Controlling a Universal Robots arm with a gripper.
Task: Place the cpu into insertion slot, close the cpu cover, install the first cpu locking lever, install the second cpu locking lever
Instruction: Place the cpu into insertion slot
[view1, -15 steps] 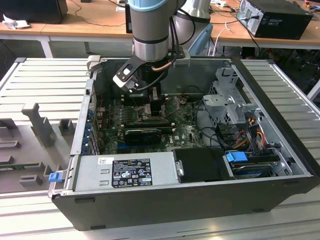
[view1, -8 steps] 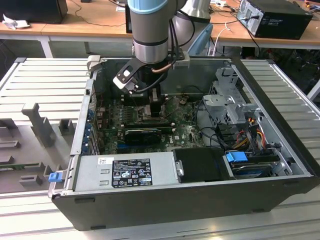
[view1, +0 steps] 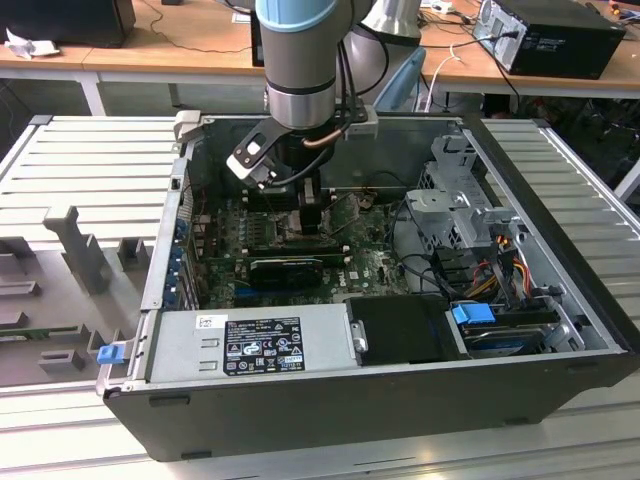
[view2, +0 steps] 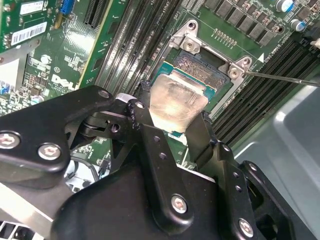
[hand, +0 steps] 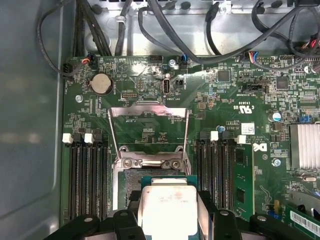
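I'm on the first step: my end effector (view2: 172, 125) is clamped on the cpu (view2: 176, 97) by its edges, holding it just above the insertion slot (view2: 206, 70), and the cpu cover (hand: 148, 110) stands open behind. Seating it, I judge, calls for squaring the chip to the socket and a level, gentle descent.
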